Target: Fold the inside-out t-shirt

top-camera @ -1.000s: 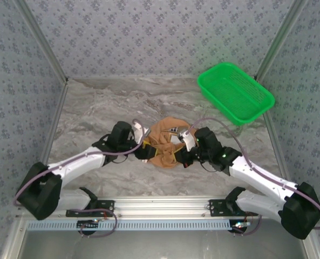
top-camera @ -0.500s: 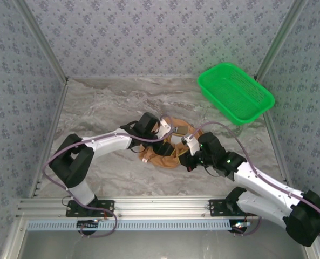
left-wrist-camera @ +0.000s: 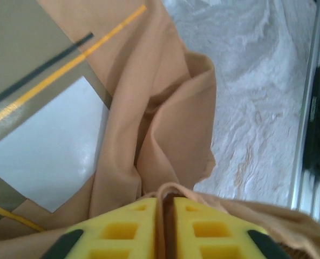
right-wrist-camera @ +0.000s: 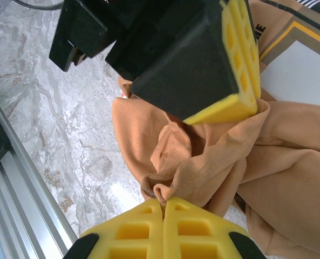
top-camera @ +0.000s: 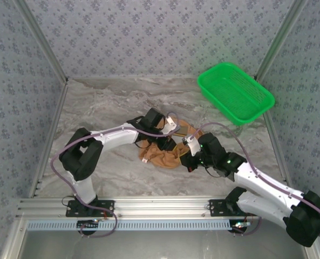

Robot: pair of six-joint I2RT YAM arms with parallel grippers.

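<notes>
My left claw [left-wrist-camera: 165, 204] is pinched closed on a fold of the orange-tan t-shirt [top-camera: 161, 155], and my right claw [right-wrist-camera: 163, 204] is clamped tight on its bunched edge. The shirt lies crumpled at the middle of the bench [top-camera: 106, 108], with the green mesh basket [top-camera: 235, 93] at two o'clock from it.

we find the t-shirt [top-camera: 161, 155] bunched on the table [top-camera: 95, 113], about midway between the left and right edges and somewhat nearer the near edge than the far one. the left gripper [top-camera: 167, 142] sits on the heap's far side, the right gripper [top-camera: 188, 160] at its right side. the two are close together, the left one behind the right. each has a fold of cloth pressed between its fingers. the mesh basket [top-camera: 235, 93] sits at the far right corner of the table, well apart from the t-shirt.
</notes>
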